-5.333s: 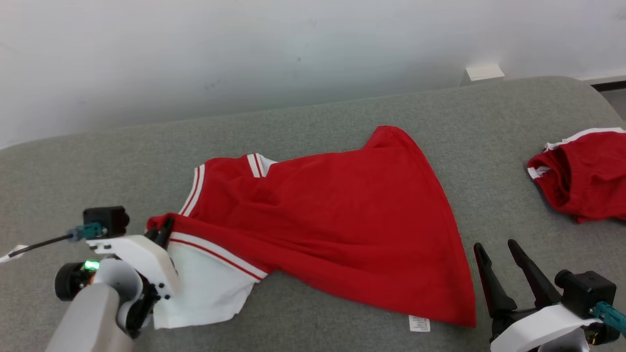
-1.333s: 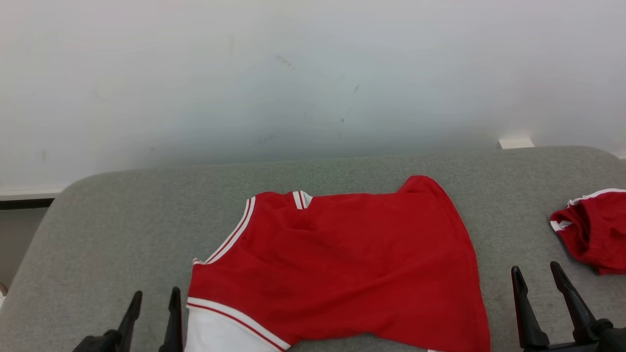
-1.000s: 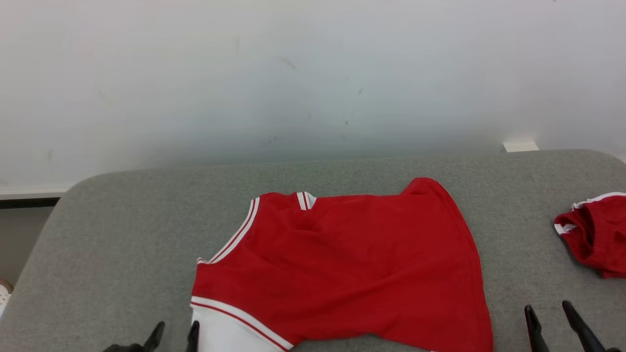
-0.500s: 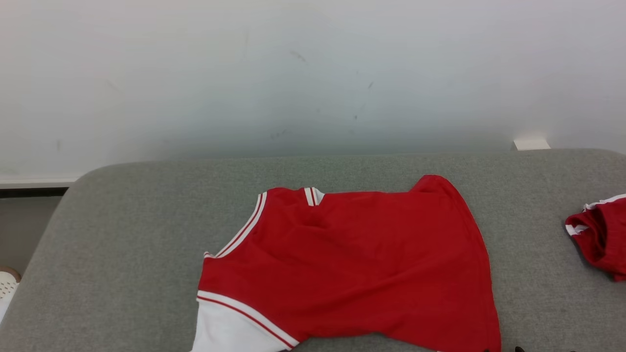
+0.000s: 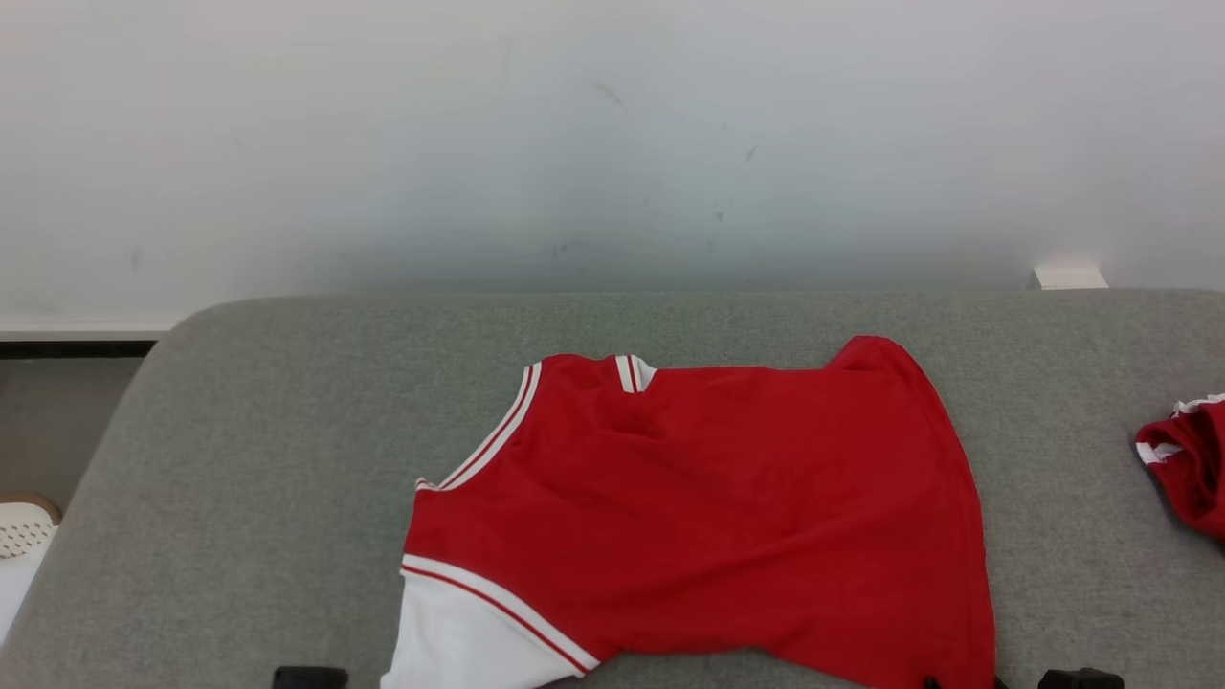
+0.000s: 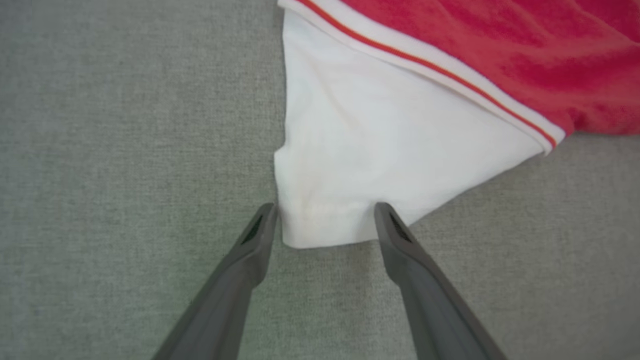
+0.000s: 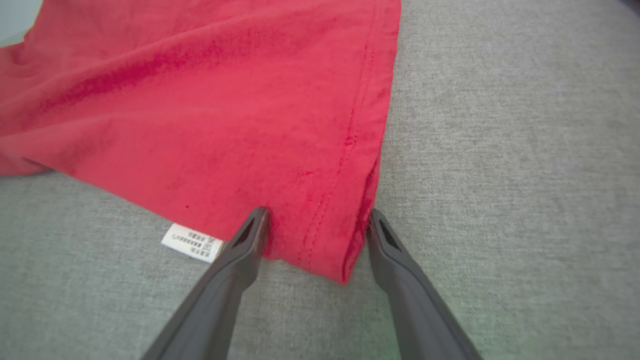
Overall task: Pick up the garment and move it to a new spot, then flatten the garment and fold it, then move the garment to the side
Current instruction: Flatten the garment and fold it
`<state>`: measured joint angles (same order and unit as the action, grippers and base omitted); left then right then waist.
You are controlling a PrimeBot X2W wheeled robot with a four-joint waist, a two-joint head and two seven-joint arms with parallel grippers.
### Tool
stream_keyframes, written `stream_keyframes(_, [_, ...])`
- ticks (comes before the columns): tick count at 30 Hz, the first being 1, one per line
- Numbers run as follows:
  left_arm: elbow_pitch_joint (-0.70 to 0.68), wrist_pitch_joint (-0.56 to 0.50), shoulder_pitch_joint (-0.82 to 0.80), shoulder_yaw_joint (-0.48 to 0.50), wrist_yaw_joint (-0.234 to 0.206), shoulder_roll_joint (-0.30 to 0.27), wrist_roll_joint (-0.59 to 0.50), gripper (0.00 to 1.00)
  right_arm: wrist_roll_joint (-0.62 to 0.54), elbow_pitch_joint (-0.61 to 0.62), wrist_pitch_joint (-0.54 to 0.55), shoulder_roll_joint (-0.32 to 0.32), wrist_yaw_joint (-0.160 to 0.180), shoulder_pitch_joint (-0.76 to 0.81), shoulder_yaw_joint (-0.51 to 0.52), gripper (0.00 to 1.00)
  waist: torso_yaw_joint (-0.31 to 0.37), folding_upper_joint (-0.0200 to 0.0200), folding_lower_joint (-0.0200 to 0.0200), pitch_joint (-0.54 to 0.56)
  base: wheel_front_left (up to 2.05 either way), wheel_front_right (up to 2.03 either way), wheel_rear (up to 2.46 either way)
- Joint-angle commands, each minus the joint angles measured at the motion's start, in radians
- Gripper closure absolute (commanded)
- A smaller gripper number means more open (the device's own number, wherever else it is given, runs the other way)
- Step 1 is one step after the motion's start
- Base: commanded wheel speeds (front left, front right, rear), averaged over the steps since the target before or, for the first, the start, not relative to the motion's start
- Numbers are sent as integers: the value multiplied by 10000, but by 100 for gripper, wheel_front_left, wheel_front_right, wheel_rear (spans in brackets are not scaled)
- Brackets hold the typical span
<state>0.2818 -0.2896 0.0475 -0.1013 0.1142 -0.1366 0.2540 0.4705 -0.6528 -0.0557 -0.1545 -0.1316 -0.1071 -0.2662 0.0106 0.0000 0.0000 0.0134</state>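
The garment (image 5: 708,517) is a red shirt with a white sleeve and white-and-red trim, lying spread on the grey padded surface (image 5: 239,431). In the left wrist view my left gripper (image 6: 325,215) is open, its two fingertips on either side of the white sleeve's (image 6: 375,150) near corner. In the right wrist view my right gripper (image 7: 317,220) is open as well, fingertips straddling the corner of the red hem (image 7: 225,125). Whether the fingers touch the cloth I cannot tell.
A second red garment with white trim (image 5: 1187,469) lies at the surface's right edge. A white care label (image 7: 192,242) pokes out beside the hem. A pale wall stands close behind. Past the surface's rounded left edge is floor with a white object (image 5: 24,526).
The head camera has shifted, so the whole picture slid. Both grippers, now open, dropped toward the view's bottom edge. The left gripper has moved to the sleeve's near corner. The garment lies as before.
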Motion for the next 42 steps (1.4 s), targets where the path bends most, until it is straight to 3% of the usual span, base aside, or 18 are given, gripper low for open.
stream_keyframes(1, [197,-42,-197,-51,35,14,120,0,132,-286,54,83,19,-117,-230,0,-33,0,0,-21,0,0,0])
stream_keyframes(7, [944,39,-610,-249,69,83,423,0,561,-768,43,194,-4,-382,-757,0,-41,0,0,-77,0,0,0])
stream_keyframes(8, [1050,78,-665,-276,78,103,480,19,632,-834,82,199,-14,-410,-869,4,-45,0,0,-86,0,0,0])
stream_keyframes(9, [1164,134,-720,-313,85,111,521,46,706,-884,95,193,-19,-436,-979,27,-44,0,0,-93,0,0,0])
stream_keyframes(10, [1257,184,-776,-348,96,124,527,73,795,-918,73,193,-24,-464,-1079,62,-36,0,0,-99,0,0,0])
stream_keyframes(11, [1333,263,-820,-371,104,126,538,100,885,-923,30,186,-24,-497,-1201,87,-25,0,0,-106,0,0,0])
stream_keyframes(13, [1464,387,-875,-410,117,104,583,100,1107,-867,-189,115,-22,-572,-1324,100,-6,0,0,-106,0,0,0])
stream_keyframes(24, [629,1566,-1126,-509,153,-333,695,100,2050,97,-1487,-639,4,-976,-1631,100,-2,0,0,-1,0,0,0])
stream_keyframes(31, [-27,1702,-1637,-603,159,-599,817,100,2850,1202,-1730,-984,10,-1380,-1662,100,142,0,0,-193,0,0,0])
stream_keyframes(36, [-361,1911,-2865,-669,172,-833,1095,100,3383,1725,-1491,-1289,12,-2415,-1800,100,278,0,0,-931,0,0,0])
stream_keyframes(42, [100,2036,-5575,-1275,150,-1632,1468,100,4291,1946,-1064,-1569,11,-4704,-1851,100,303,0,0,-2317,0,0,0])
